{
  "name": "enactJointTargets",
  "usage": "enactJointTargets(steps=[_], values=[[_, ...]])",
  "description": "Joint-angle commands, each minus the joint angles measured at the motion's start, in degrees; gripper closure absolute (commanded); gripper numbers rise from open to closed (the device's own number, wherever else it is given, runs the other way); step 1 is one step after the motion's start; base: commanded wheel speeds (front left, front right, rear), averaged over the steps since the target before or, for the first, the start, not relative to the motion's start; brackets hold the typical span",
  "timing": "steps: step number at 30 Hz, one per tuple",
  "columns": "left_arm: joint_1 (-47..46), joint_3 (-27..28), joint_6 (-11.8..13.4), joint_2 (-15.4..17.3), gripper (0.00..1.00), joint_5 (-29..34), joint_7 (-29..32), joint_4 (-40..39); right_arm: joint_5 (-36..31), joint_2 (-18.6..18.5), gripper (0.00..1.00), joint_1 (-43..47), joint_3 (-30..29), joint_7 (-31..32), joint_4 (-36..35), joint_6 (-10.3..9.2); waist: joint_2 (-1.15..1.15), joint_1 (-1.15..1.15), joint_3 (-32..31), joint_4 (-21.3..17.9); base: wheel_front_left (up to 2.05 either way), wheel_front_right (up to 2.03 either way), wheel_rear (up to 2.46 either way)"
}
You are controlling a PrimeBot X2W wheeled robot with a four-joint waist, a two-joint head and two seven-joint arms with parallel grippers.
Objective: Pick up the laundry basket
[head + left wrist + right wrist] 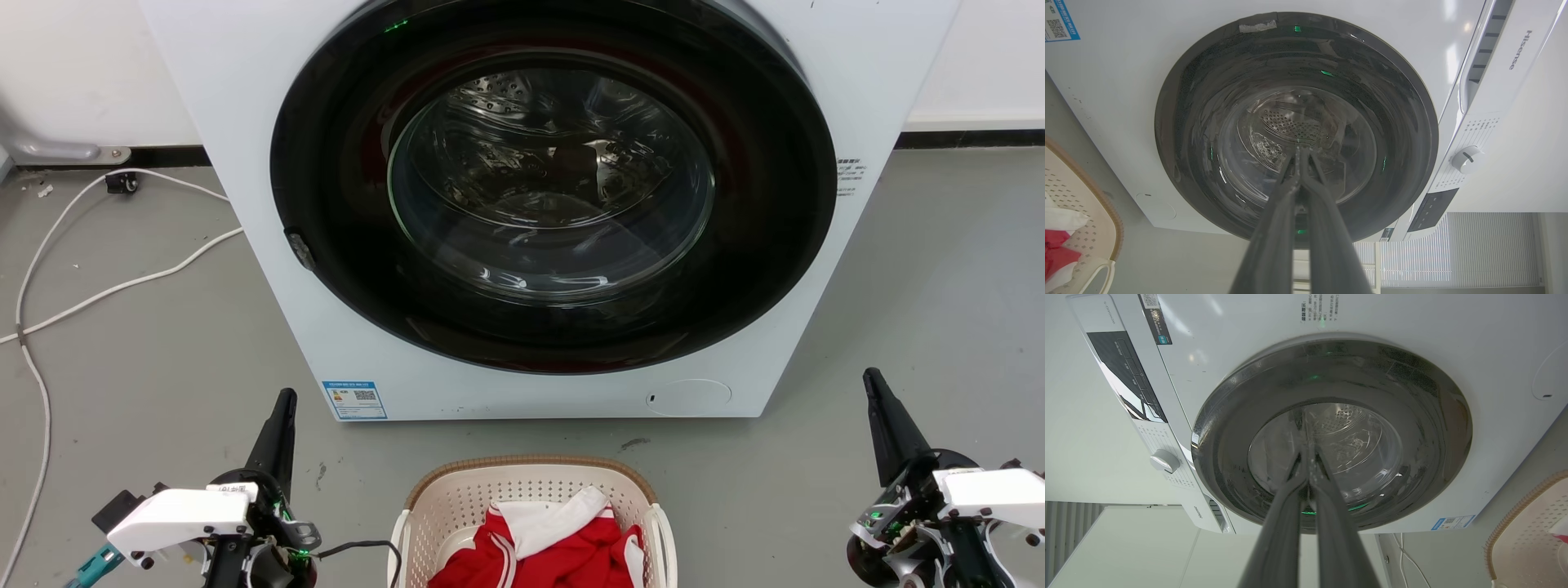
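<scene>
Grey floor (pixel 163 367) lies under everything. Closest to the robot, the laundry basket (pixel 522 478) sits on the floor in the middle, with red and white clothes (pixel 563 547) inside it. The left gripper (pixel 284 402) is on one side of the basket and the right gripper (pixel 872 380) is on the other. Neither touches it. Each gripper has its two dark fingers pressed together and holds nothing. Behind the basket stands the big white washing machine (pixel 245 163), with its round dark door (pixel 555 335) and a blue sticker (pixel 353 399) low on its front. Farther back on the left, a white cable (pixel 82 294) runs along the floor toward the wall (pixel 82 65).
</scene>
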Motion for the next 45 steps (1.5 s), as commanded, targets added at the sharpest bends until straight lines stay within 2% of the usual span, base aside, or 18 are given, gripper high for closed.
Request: enactJointTargets(steps=[1,33,34,45], values=[[-0.5,0.2,0.0,0.0,1.00,0.2,0.1,0.0,-0.4,0.3,1.00,-0.7,-0.1,0.2,0.1,0.02,0.00,0.00,0.0,0.0,0.00,0.00,0.00],[-0.5,0.3,0.0,-0.1,1.00,0.3,0.2,0.0,-0.5,0.4,1.00,-0.7,-0.2,0.3,0.1,0.02,0.00,0.00,0.0,0.0,0.00,0.00,0.00],[0.0,0.1,0.0,-0.1,0.00,0.0,0.0,0.0,-0.2,0.1,0.00,0.0,-0.2,0.1,0.0,0.00,0.00,0.00,0.0,0.0,0.00,0.00,0.00],[0.6,-2.3,0.0,-0.2,0.00,0.0,-2.5,-0.6,-1.4,0.2,0.00,1.1,2.4,-2.4,-0.6,0.00,0.00,0.00,0.1,0.0,0.00,0.00,0.00]])
